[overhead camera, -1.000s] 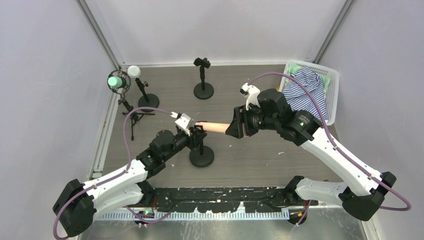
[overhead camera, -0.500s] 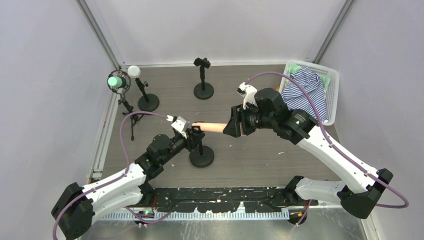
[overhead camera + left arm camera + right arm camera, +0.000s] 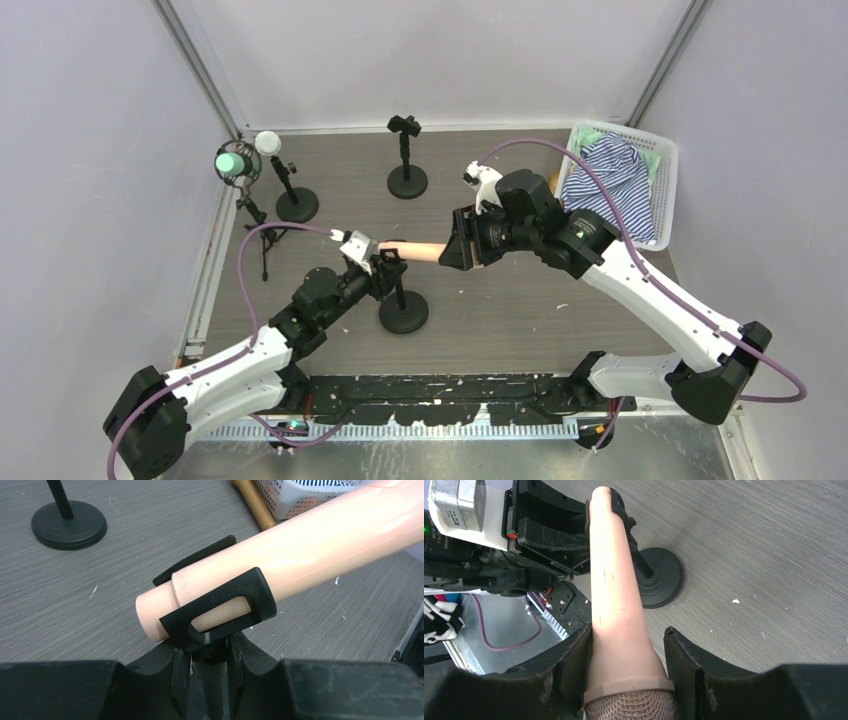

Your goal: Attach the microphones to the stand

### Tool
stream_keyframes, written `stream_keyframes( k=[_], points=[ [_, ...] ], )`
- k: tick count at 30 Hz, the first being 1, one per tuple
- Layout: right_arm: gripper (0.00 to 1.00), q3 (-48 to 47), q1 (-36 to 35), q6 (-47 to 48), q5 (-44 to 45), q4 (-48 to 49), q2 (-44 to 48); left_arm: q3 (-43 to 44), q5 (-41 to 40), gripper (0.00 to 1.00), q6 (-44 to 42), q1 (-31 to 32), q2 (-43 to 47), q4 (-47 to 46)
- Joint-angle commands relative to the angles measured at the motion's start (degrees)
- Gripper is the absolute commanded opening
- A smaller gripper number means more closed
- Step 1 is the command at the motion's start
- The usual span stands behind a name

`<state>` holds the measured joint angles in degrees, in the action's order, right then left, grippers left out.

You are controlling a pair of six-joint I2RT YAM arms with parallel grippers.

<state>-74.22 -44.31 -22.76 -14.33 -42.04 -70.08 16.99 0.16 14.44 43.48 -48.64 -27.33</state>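
Robot lab: white-walled enclosure (image 3: 440, 60), wood-grain tabletop (image 3: 520, 300).

Peach-pink microphone (image 3: 300, 545): smooth, glossy plastic body; head (image 3: 629, 707) of fine woven mesh. Stand (image 3: 220, 612) clip: matt black plastic. Table (image 3: 100, 580): matt, wood-grained, lightly scuffed. Basket (image 3: 625, 128): white perforated plastic. Cloth (image 3: 605, 180): striped fabric.

Three microphones (image 3: 232, 161) (image 3: 267, 142) (image 3: 415, 250) (image 3: 254, 502), four stands (image 3: 250, 208) (image 3: 297, 204) (image 3: 407, 182) (image 3: 403, 312), two arms (image 3: 250, 355) (image 3: 650, 290), one basket (image 3: 667, 185), one striped cloth (image 3: 605, 175).
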Motion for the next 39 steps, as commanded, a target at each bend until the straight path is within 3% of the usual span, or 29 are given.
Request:
stream_keyframes(
  k=[1, 39],
  points=[
    [0.01, 0.46, -2.34, -0.33, 0.65, 3.60, -5.92, 1.42, 10.02, 0.00, -2.18, 2.01, -0.66, -3.47],
    [0.01, -4.78, -3.58, 1.45, -0.35, 8.49, -19.56, 3.75, 11.97, 0.00, -4.50, 5.10, -3.55, -2.02]
  ],
)
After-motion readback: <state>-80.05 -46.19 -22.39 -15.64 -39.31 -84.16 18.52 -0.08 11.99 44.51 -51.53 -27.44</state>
